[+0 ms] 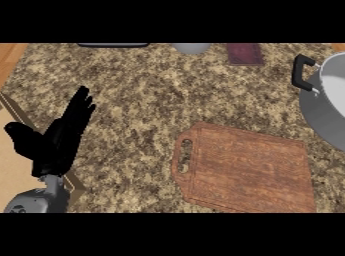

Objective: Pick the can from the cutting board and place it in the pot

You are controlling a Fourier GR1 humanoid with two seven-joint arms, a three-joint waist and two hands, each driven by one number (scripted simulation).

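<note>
A brown wooden cutting board (245, 170) lies on the speckled counter, low and right of centre, with a handle slot at its left end. Nothing stands on it, and I see no can anywhere. A grey metal pot (341, 102) with a black handle (302, 72) sits at the right edge, partly cut off by the view. My left hand (60, 140) rests open at the lower left, fingers straight and pointing up, well left of the board. My right hand does not show.
A tan box (5, 160) lies at the left edge under my left hand. At the far edge sit a dark flat object (112, 45), a grey round object (191, 47) and a dark red block (244, 54). Wooden floor shows at the top corners.
</note>
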